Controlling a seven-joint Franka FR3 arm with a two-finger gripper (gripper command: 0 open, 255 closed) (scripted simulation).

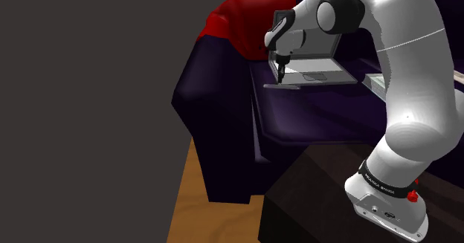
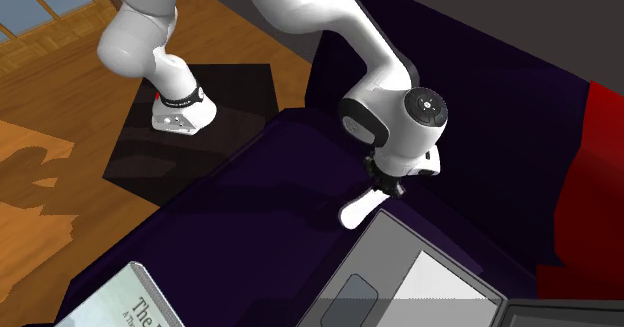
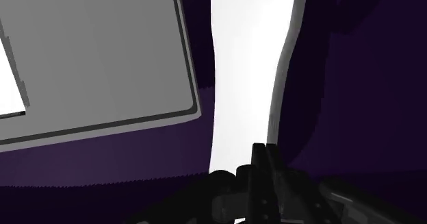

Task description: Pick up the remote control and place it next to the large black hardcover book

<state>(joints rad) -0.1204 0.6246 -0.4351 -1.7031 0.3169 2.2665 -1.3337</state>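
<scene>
A: On the sofa seat (image 2: 250, 205), the white remote (image 2: 358, 209) lies just beside the laptop (image 2: 400, 275) edge, under the gripper (image 2: 383, 188).
B: Closed or not, I cannot tell. A hold at its end may let it tip.

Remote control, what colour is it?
The remote is plain white; the wrist view shows it best.
</scene>
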